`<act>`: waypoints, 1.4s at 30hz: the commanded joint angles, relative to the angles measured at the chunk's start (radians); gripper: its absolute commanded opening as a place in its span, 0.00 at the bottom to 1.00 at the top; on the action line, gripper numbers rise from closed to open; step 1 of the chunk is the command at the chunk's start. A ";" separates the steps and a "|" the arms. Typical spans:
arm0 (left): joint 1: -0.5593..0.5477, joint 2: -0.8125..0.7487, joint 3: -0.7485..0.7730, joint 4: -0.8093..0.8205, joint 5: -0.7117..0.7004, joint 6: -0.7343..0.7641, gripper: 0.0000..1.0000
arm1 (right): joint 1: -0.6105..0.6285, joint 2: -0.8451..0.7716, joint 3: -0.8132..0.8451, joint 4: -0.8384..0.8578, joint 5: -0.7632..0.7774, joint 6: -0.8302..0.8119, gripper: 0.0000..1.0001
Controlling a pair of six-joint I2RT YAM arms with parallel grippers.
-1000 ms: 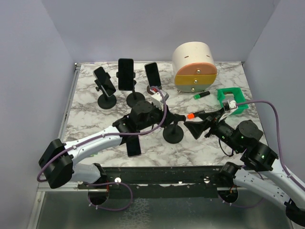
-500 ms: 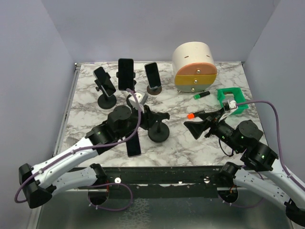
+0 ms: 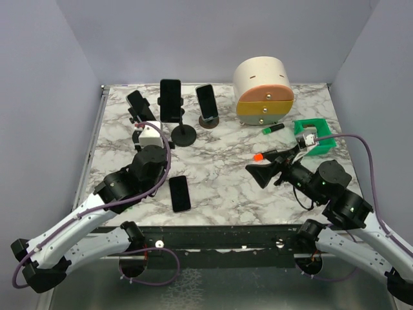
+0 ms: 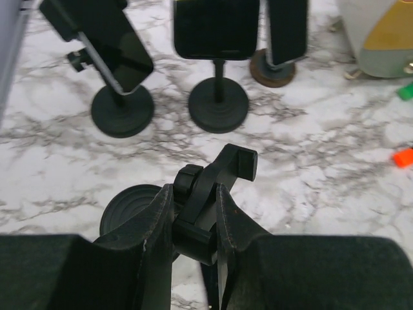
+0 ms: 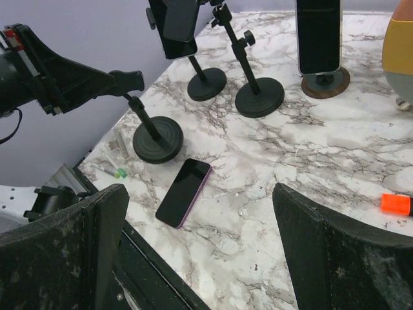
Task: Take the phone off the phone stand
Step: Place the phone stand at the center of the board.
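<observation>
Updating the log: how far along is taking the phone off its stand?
Done: a phone lies flat on the table. In hand: left gripper is shut on the empty stand; right gripper hangs open. Left: release that stand; three other phones sit on back stands.

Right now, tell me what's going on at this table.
The left gripper is shut on the head of an empty black phone stand, over the left side of the white marble table. A dark phone with a purple edge lies flat on the marble beside it, out of any stand. Three more phones sit in holders at the back. The right gripper hovers open, holding nothing.
</observation>
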 commanded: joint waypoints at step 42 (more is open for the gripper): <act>0.979 0.301 -0.134 0.782 0.200 -0.234 0.00 | 0.000 0.050 0.006 0.074 -0.141 -0.026 0.99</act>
